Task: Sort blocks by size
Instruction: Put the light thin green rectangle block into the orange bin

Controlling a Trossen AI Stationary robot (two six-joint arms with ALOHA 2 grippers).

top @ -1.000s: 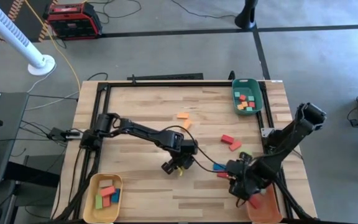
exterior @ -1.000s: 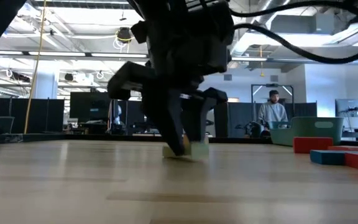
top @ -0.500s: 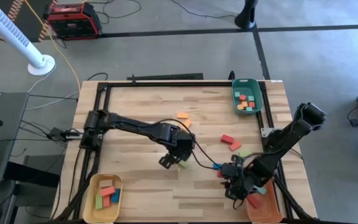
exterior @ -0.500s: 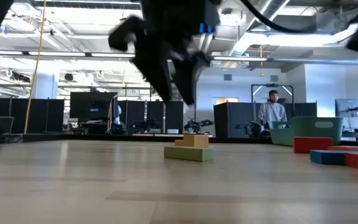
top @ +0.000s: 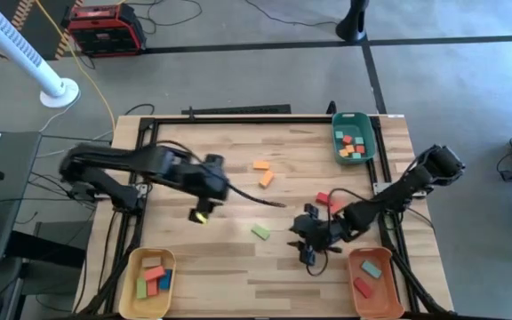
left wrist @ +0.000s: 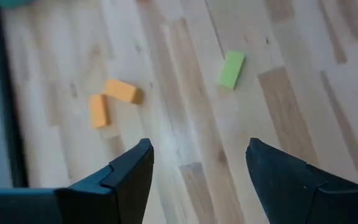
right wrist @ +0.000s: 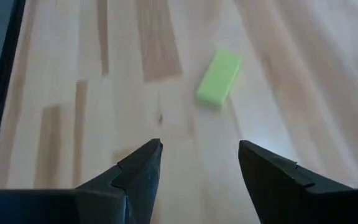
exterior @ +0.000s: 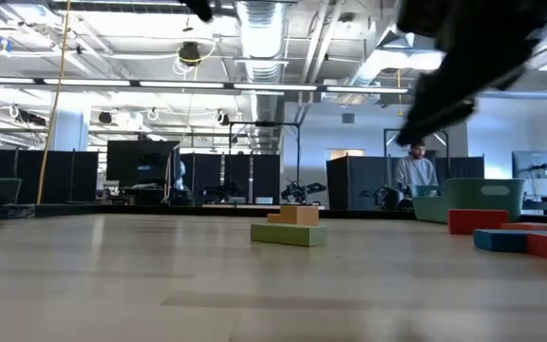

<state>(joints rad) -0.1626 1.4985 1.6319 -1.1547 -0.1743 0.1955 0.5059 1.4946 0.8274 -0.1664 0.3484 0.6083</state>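
A green block [top: 260, 232] lies flat on the wooden table near its middle; it also shows in the left wrist view [left wrist: 231, 68], the right wrist view [right wrist: 218, 76] and the low view [exterior: 288, 234]. My left gripper [top: 201, 212] [left wrist: 197, 146] is open and empty, raised, to the left of that block. My right gripper [top: 302, 242] [right wrist: 199, 146] is open and empty, just right of the block. Two orange blocks [top: 263, 172] [left wrist: 120, 91] lie toward the far side. Two red blocks [top: 330, 203] lie right of centre.
A green tray [top: 368, 142] with several small blocks stands at the far right. A yellow tray [top: 135, 267] with blocks stands at the near left. An orange tray [top: 382, 286] holding a teal and a red block stands at the near right. A blue block [exterior: 501, 239] lies by the red ones.
My left gripper has risen from the green block and swung away toward the table's left edge; the block stays flat on the table. My right gripper has moved from over the orange tray toward the table's left, close to the green block.
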